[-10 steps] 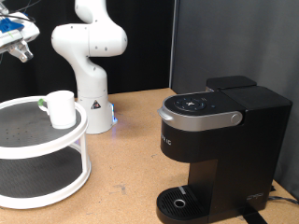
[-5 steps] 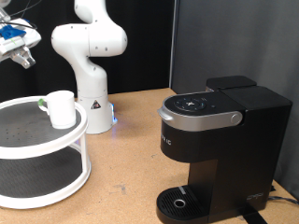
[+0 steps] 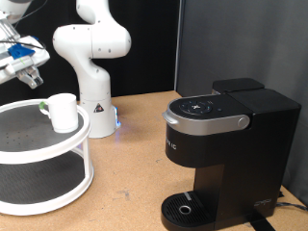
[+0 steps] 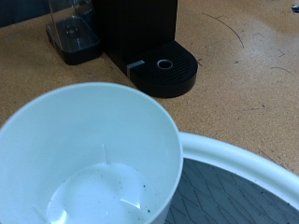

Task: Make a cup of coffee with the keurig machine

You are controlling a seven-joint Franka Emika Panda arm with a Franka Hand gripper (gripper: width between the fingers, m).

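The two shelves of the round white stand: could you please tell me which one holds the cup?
The upper shelf: the cup stands near its rim, under the gripper. The lower shelf shows nothing.

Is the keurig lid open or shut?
Shut: the keurig machine has its grey lid handle lying flat; nothing sits on its drip base.

The cup (image 3: 63, 112) looks like smooth, glossy white ceramic. The machine (image 3: 223, 154) is matt black plastic with a satin silver handle (image 3: 202, 120). The table (image 3: 135, 183) is rough chipboard (speckled tan); the stand (image 3: 43, 159) has glossy white rims.
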